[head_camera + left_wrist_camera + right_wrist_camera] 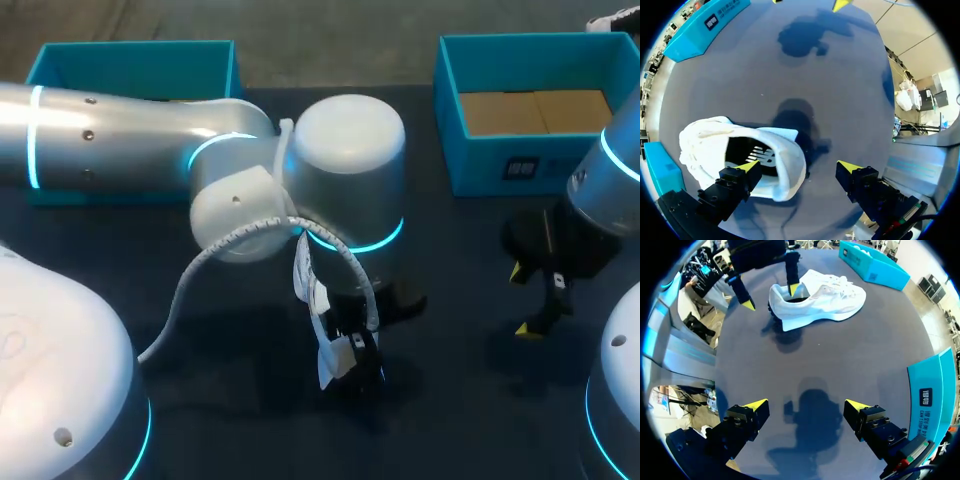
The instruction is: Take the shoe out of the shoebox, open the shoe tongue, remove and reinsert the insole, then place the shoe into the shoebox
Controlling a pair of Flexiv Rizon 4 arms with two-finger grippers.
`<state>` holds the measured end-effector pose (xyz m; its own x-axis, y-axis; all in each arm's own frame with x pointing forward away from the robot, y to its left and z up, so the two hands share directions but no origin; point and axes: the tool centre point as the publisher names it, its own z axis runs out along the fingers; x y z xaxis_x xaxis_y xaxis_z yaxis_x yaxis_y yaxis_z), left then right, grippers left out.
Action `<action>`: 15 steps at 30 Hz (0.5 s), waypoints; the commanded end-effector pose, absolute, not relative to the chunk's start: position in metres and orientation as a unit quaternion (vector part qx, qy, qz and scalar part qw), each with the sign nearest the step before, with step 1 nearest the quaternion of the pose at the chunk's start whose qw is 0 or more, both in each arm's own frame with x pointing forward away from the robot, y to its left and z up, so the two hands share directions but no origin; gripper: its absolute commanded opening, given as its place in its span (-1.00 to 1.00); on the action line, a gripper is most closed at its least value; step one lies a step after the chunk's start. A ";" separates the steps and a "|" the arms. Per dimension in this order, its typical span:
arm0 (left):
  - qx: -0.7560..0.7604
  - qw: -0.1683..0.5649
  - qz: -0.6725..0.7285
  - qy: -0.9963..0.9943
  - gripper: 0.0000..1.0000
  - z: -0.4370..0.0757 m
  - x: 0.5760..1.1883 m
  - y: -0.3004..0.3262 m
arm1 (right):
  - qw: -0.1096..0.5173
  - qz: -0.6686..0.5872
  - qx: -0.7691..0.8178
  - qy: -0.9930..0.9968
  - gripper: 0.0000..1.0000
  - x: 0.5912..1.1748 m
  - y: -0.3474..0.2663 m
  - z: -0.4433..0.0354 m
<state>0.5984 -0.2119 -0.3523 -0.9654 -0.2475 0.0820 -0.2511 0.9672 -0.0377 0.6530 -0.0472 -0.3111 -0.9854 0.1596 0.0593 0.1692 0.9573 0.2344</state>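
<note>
On dark table [840, 360], white shoe [820, 297]; left gripper [799, 166] wide astride collar; right gripper [807, 404] wide.

Dark table [460, 300], white shoe [825, 297] on its sole near the middle, left teal box [130, 65] and right teal box [530, 165] along the far edge.

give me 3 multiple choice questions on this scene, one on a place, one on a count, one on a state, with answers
1. Where is the white shoe? A in a box; B on the table; C in the air.
2. How many blue boxes are there? A one; B three; C two.
3. The right gripper is: A open; B shut on the shoe; C shut on an insole.
Answers: 1 B, it lies on the dark table. 2 C, one at each far side. 3 A, its fingers stand apart over bare table.
</note>
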 end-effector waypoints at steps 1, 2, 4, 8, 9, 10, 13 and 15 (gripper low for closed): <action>0.126 0.039 0.014 -0.991 1.00 -0.368 0.595 -0.223 | 0.018 -0.120 -0.083 -0.989 1.00 0.652 -0.048 -0.312; 0.126 0.039 0.013 -0.991 1.00 -0.370 0.594 -0.222 | 0.018 -0.120 -0.083 -0.989 1.00 0.652 -0.048 -0.312; 0.126 0.041 0.010 -0.991 0.95 -0.373 0.593 -0.220 | 0.018 -0.120 -0.083 -0.989 1.00 0.652 -0.048 -0.312; 0.127 0.039 0.006 -0.991 0.91 -0.380 0.590 -0.217 | 0.018 -0.120 -0.083 -0.989 1.00 0.652 -0.048 -0.312; 0.126 0.039 0.006 -0.991 0.90 -0.382 0.590 -0.217 | 0.018 -0.120 -0.083 -0.989 1.00 0.652 -0.048 -0.312; 0.126 0.039 0.005 -0.991 0.87 -0.383 0.590 -0.217 | 0.018 -0.120 -0.083 -0.989 1.00 0.652 -0.048 -0.312; 0.128 0.033 0.003 -0.991 0.79 -0.385 0.588 -0.217 | 0.018 -0.120 -0.083 -0.989 1.00 0.652 -0.048 -0.312; 0.131 0.026 -0.002 -0.991 0.69 -0.386 0.586 -0.217 | 0.018 -0.120 -0.083 -0.989 1.00 0.652 -0.048 -0.312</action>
<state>0.5908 -0.2142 -0.3838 -0.9641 -0.2570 0.0663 -0.2572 0.9663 0.0057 0.6530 -0.0473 -0.3112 -0.9854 0.1597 0.0594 0.1693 0.9573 0.2344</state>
